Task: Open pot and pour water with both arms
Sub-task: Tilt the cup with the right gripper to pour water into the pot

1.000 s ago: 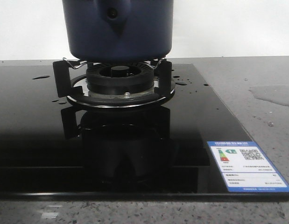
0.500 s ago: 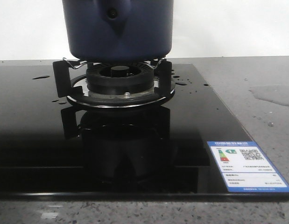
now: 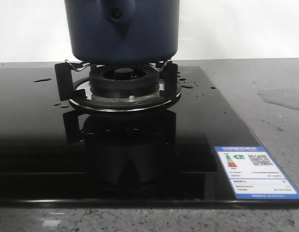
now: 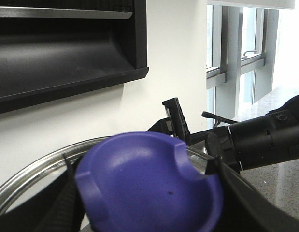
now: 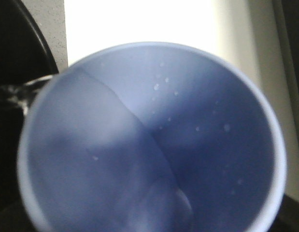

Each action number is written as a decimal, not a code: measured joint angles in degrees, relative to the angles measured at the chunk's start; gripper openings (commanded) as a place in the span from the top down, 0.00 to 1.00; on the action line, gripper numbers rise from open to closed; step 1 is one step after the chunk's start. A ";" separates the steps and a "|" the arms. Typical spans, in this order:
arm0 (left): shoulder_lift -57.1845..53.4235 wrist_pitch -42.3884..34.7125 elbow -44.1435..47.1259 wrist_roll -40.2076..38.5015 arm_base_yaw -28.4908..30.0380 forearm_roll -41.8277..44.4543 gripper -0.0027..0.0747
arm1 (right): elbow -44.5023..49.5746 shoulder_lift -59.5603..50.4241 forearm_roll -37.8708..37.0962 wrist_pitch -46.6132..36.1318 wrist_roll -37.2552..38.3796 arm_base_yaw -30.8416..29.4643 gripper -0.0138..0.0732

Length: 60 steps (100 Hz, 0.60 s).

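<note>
Pot (image 3: 121,30) sits on the burner stand (image 3: 118,84). Water (image 3: 283,97) pooled on the counter at right. Lid knob (image 4: 148,186) fills my left wrist view, cup (image 5: 154,140) my right; can't tell either grip.

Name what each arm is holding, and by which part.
Left: apparently the lid by its blue knob. Right: seemingly the pale-blue cup; where it is gripped is hidden.

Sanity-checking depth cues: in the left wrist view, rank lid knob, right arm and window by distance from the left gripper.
1. lid knob, between the left gripper fingers.
2. right arm, beyond the lid rim.
3. window, far back, past the wall.
</note>
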 measured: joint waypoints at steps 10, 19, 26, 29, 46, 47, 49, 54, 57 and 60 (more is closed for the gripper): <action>0.00 0.00 0.00 0.00 0.00 0.00 0.61 | 0.00 0.04 -0.05 -0.22 0.00 0.00 0.49; 0.00 0.00 0.00 0.00 0.00 0.00 0.61 | 0.00 0.04 -0.05 -0.30 0.00 0.00 0.49; 0.00 0.00 0.00 -0.09 0.00 0.00 0.61 | 0.00 0.04 -0.05 -0.43 0.00 0.00 0.49; 0.00 0.00 0.00 -0.09 0.00 0.00 0.61 | 0.00 0.04 -0.05 -0.43 0.00 0.00 0.49; 0.00 0.00 0.00 -0.09 0.00 0.00 0.61 | 0.00 0.04 -0.05 -0.43 0.00 0.00 0.49; 0.00 0.00 0.00 -0.09 0.00 0.00 0.61 | 0.00 0.04 -0.05 -0.43 0.00 0.00 0.49; 0.00 0.00 0.00 -0.09 0.00 0.00 0.61 | 0.00 0.04 -0.05 -0.43 0.00 0.00 0.49; 0.00 0.00 0.00 -0.09 0.00 0.00 0.61 | 0.00 0.04 -0.05 -0.43 0.00 0.00 0.49; 0.00 0.00 0.00 -0.09 0.00 0.00 0.61 | 0.00 0.04 -0.05 -0.43 0.00 0.00 0.49; 0.00 0.00 0.00 -0.09 0.00 0.00 0.61 | 0.00 0.04 0.05 -0.43 0.00 0.00 0.49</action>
